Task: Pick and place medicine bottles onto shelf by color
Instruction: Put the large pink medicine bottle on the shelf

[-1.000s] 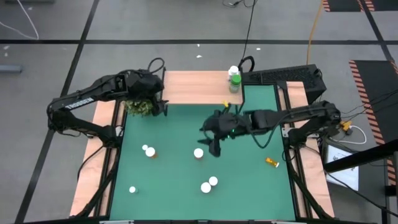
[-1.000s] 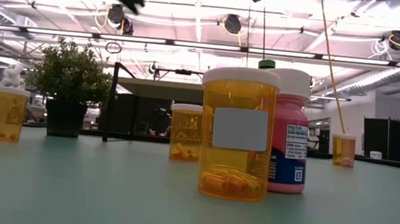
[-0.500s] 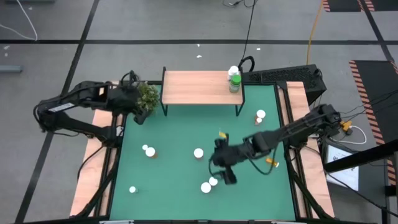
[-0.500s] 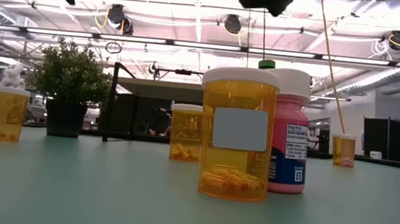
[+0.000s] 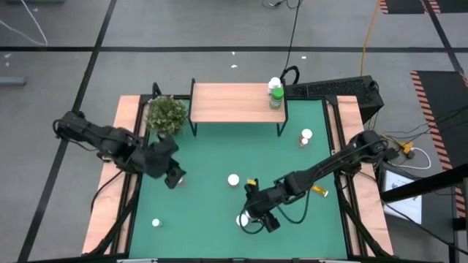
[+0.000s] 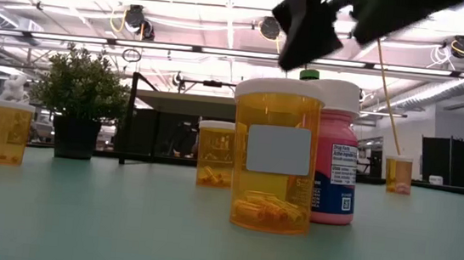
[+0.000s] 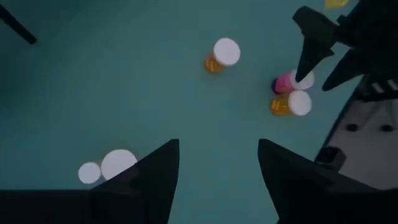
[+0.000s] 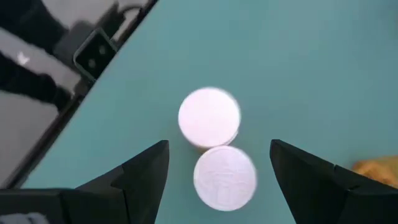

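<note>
My right gripper (image 5: 257, 216) is open and hangs just above two upright white-capped medicine bottles near the mat's front: an orange one (image 6: 274, 155) and a pink one (image 6: 336, 157). Their caps (image 8: 209, 117) (image 8: 225, 176) show between its fingers. My left gripper (image 5: 172, 177) is open and hovers over the mat's left middle beside a white-capped bottle (image 7: 118, 163). Other bottles stand at mid-mat (image 5: 233, 180), front left (image 5: 156, 223) and back right (image 5: 306, 135). An orange one (image 5: 319, 191) lies on its side. The shelf (image 5: 235, 102) carries a white bottle (image 5: 274, 82) and a green-capped bottle (image 5: 276, 93).
A bushy potted plant (image 5: 167, 115) stands at the shelf's left end. The shelf's black legs (image 6: 131, 116) rise at the mat's far side. The two arms reach in from the table's left and right sides, and open mat (image 5: 212, 150) lies between them in front of the shelf.
My left gripper has swung away from the plant toward the table's near edge and come down over the bottle at the mat's left middle. My right gripper has gone from mid-mat toward the near edge and lowered over the orange and pink pair. No bottle has moved.
</note>
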